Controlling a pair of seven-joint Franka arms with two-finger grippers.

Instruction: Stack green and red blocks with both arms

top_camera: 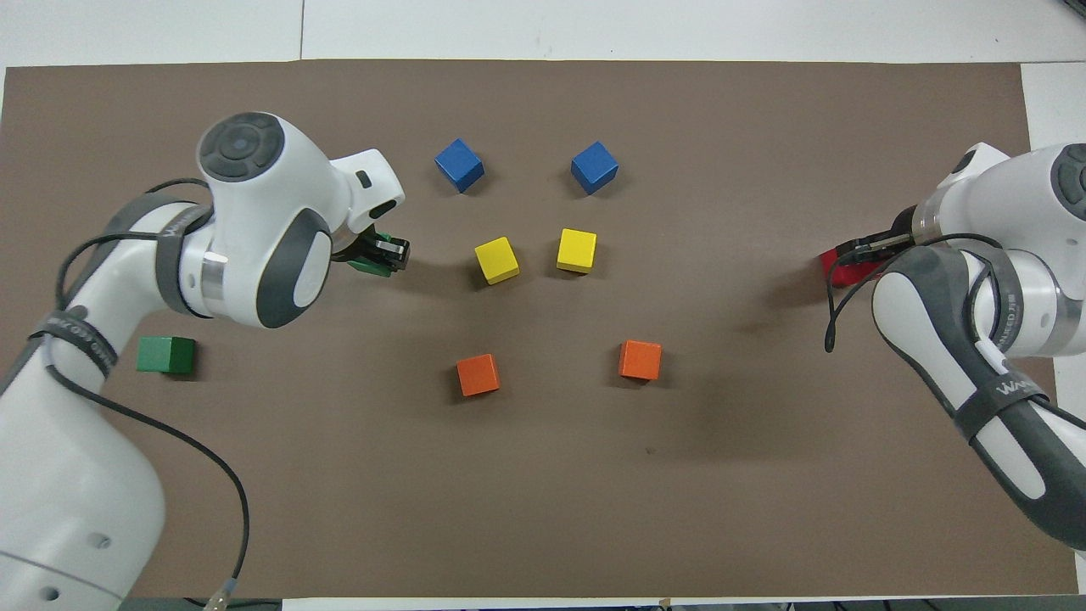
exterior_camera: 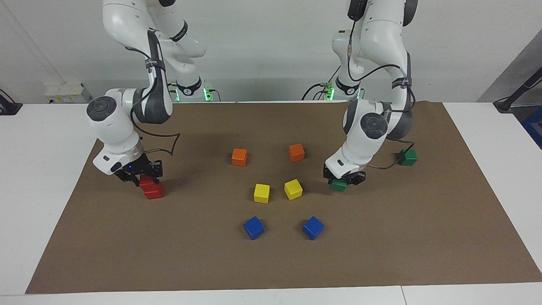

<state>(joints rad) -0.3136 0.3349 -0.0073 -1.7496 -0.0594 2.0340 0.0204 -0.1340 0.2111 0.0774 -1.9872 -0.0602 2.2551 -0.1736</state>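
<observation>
While our right gripper [exterior_camera: 143,178] is releasing the upper red block [exterior_camera: 147,182] on its twin, our left gripper [exterior_camera: 344,180] is clasping one green block [exterior_camera: 338,185], the other green block [exterior_camera: 407,157] waiting toward the left arm's end.

Bare mat [exterior_camera: 372,237] around loose green block [exterior_camera: 407,157]; yellow blocks [exterior_camera: 293,189] stand clear of left hand [exterior_camera: 344,180].
</observation>
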